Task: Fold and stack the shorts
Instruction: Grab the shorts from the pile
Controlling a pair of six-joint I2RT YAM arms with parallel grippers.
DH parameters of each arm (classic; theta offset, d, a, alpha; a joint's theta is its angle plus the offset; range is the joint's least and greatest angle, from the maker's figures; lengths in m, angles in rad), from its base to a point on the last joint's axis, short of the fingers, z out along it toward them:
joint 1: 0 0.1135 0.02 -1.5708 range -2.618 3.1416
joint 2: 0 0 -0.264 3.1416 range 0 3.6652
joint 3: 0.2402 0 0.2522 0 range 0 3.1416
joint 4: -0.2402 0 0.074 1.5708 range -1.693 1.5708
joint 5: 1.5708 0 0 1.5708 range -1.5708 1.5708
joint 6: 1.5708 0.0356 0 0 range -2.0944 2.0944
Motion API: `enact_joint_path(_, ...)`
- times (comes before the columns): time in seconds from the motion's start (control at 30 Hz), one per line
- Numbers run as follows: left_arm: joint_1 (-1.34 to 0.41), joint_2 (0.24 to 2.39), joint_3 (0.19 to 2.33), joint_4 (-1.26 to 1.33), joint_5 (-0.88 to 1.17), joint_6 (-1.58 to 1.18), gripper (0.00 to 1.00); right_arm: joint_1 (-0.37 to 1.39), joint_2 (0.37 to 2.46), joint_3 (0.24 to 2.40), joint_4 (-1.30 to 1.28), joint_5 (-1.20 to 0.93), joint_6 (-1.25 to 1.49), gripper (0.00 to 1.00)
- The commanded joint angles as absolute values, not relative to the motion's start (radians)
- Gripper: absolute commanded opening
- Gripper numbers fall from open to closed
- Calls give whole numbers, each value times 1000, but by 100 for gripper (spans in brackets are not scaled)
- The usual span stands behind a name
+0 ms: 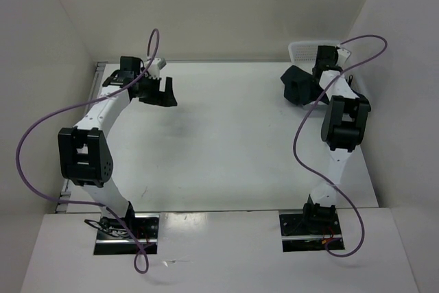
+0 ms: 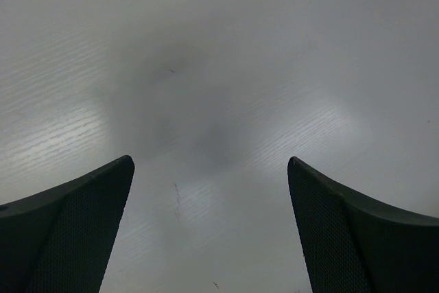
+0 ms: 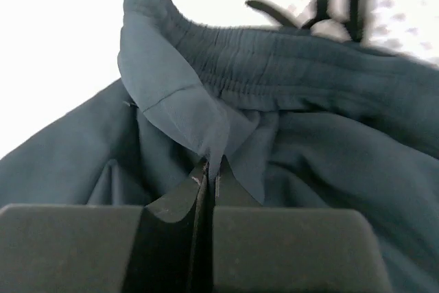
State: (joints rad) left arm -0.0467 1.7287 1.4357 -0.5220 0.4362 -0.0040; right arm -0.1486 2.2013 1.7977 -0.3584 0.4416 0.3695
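The dark navy shorts (image 1: 300,86) hang bunched at the far right of the table, over the near edge of the white mesh basket (image 1: 304,49). My right gripper (image 1: 317,81) is shut on a fold of the shorts' cloth. In the right wrist view the jaws are pressed together on a thin flap of the shorts (image 3: 206,128), with the gathered waistband (image 3: 274,60) above my right gripper (image 3: 208,169). My left gripper (image 1: 161,94) is open and empty at the far left of the table. In the left wrist view my left gripper (image 2: 209,169) shows only bare table between its spread fingers.
The white table (image 1: 226,142) is walled by white panels at the back and on both sides. Purple cables loop from both arms. The basket stands in the far right corner, behind the right arm.
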Motion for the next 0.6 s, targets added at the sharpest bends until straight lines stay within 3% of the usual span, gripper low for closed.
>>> enact_joint_path(0.0, -43, 1623, 1482, -477, 454, 0, 99, -88, 1979, 1795, -261, 572, 347, 0)
enact_joint_path(0.33, -32, 1425, 1445, -296, 356, 0, 99, 175, 1577, 1857, -25, 801, -3, 0)
enact_joint_path(0.57, -23, 1284, 1356, -264, 344, 0, 99, 486, 1459, 1948, 57, 661, -156, 0)
